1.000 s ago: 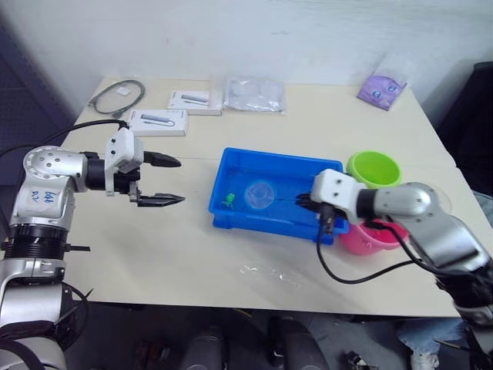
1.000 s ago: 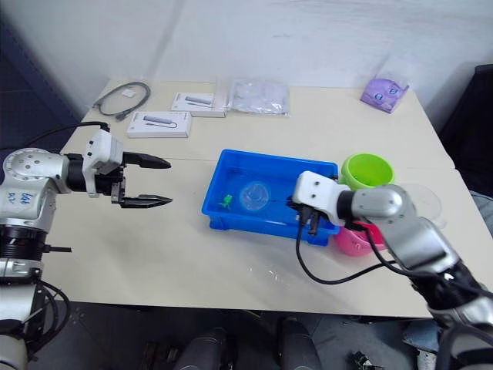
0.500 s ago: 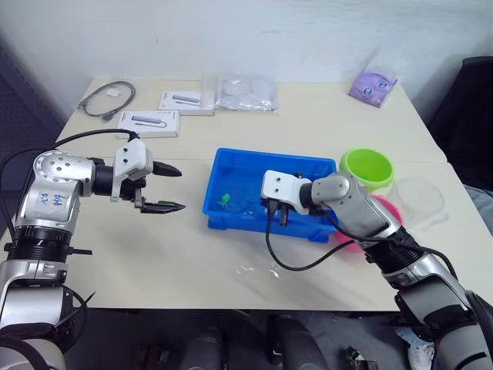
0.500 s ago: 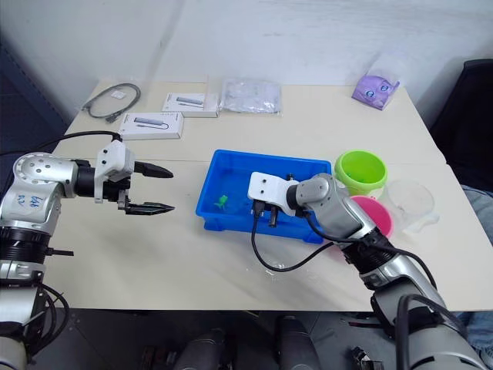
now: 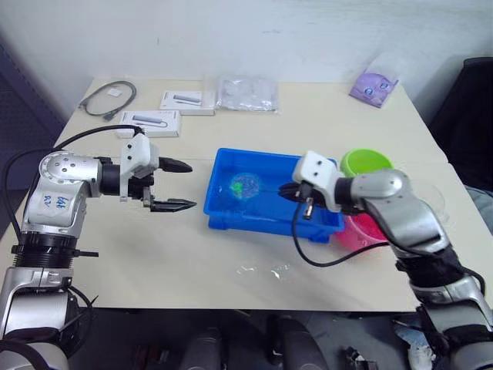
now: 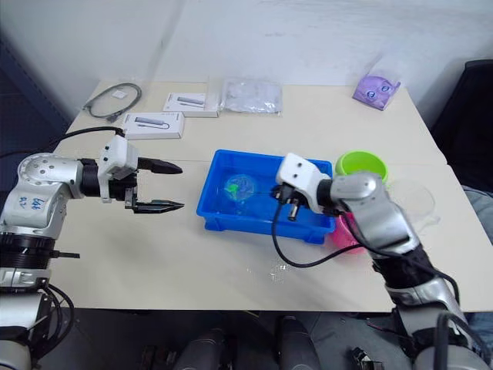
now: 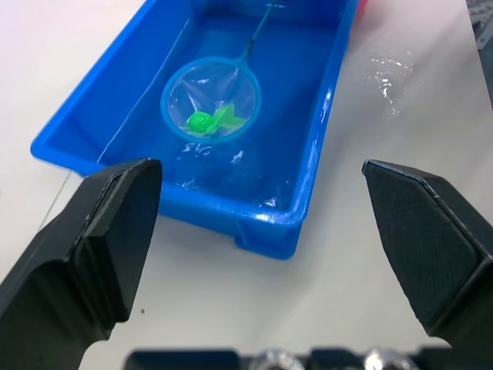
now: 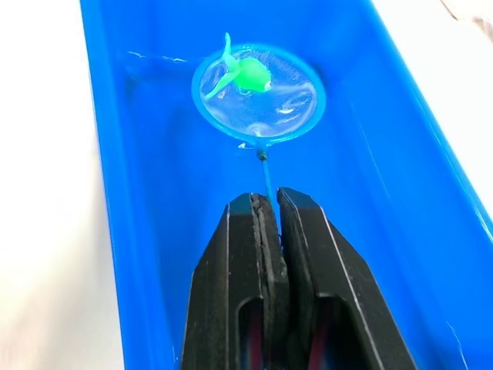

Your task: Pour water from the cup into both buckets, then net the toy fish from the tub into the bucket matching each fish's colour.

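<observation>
On the beige surface [image 5: 192, 247] the blue tub [image 5: 223, 212] holds water; the right gripper [image 8: 268, 212] is clenched on the net [image 8: 258, 96] handle, a green fish [image 8: 248, 75] lying in its hoop over the tub; the left gripper [image 5: 176, 185] hangs released beside the tub

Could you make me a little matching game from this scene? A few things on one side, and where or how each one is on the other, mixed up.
Things:
1. green toy fish
2. net
3. left end effector
4. lime green bucket

States or places:
A. open, over the bare table beside the tub
B. lying in the net's mesh
C. handle pinched by the right end effector, hoop inside the tub
D. standing on the table past the tub's far right corner

Pairs: 1-B, 2-C, 3-A, 4-D
</observation>
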{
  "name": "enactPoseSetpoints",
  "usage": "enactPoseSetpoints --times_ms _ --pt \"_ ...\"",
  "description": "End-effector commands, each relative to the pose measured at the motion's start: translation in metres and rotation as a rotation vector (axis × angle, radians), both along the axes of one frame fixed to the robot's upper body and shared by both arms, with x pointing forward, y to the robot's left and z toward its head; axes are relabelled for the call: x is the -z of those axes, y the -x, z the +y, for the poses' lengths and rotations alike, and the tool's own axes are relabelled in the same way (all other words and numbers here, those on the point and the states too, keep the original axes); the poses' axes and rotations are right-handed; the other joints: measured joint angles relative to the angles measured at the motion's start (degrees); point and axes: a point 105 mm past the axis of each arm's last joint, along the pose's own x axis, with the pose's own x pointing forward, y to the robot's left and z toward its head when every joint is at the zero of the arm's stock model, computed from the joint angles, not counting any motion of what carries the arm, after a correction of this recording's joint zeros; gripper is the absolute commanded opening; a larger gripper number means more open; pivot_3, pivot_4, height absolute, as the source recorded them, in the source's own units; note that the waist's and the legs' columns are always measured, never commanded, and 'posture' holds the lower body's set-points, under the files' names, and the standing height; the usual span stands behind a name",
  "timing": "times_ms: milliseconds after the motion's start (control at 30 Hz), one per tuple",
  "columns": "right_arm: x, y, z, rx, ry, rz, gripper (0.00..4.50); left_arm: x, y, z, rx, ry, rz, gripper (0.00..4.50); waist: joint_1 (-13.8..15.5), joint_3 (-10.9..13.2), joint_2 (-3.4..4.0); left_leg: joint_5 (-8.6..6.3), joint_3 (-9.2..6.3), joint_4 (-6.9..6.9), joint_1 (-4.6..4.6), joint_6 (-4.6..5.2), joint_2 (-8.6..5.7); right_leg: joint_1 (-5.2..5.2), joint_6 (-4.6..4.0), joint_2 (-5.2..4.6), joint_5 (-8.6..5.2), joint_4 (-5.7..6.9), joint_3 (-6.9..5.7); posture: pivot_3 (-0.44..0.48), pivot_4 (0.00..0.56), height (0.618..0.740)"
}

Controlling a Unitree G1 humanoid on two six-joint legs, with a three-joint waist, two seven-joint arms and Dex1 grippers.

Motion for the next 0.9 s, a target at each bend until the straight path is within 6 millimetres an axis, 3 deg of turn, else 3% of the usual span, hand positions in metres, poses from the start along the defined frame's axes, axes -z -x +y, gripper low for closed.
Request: enactPoseSetpoints --times_ms 33,333,600,900 --pt "-0.021 0.014 -0.020 0.032 -0.080 -0.032 0.00 -0.019 0.002 -0.012 0.034 0.071 -0.055 4.49 0.1 0.0 0.00 0.00 0.01 0.01 0.01 0.00 0.00 0.01 0.00 0.01 0.00 0.01 0.01 0.000 0.150 0.740" --pt "-0.039 0.048 -0.076 0.144 -0.129 -0.141 0.00 -0.062 0.002 -0.048 0.077 0.316 -0.077 4.49 1.3 0.0 -0.01 0.00 0.08 0.02 0.05 0.01 0.00 0.03 0.03 0.06 0.01 0.02 0.12 0.000 0.150 0.740" --pt "-0.066 0.056 -0.121 0.296 -0.120 -0.269 0.00 -0.061 -0.007 -0.064 0.095 0.409 -0.046 4.49 1.4 0.0 -0.01 0.00 0.24 0.01 0.23 0.01 -0.02 0.12 0.06 0.10 0.03 0.08 0.29 0.000 0.150 0.740" --pt "-0.066 0.047 -0.186 0.526 0.078 -0.429 0.00 -0.054 -0.010 -0.076 0.126 0.448 -0.024 4.49 1.5 0.0 -0.01 0.01 0.36 0.00 0.27 0.02 -0.02 0.12 0.11 0.13 0.06 0.04 0.41 0.000 0.150 0.740"
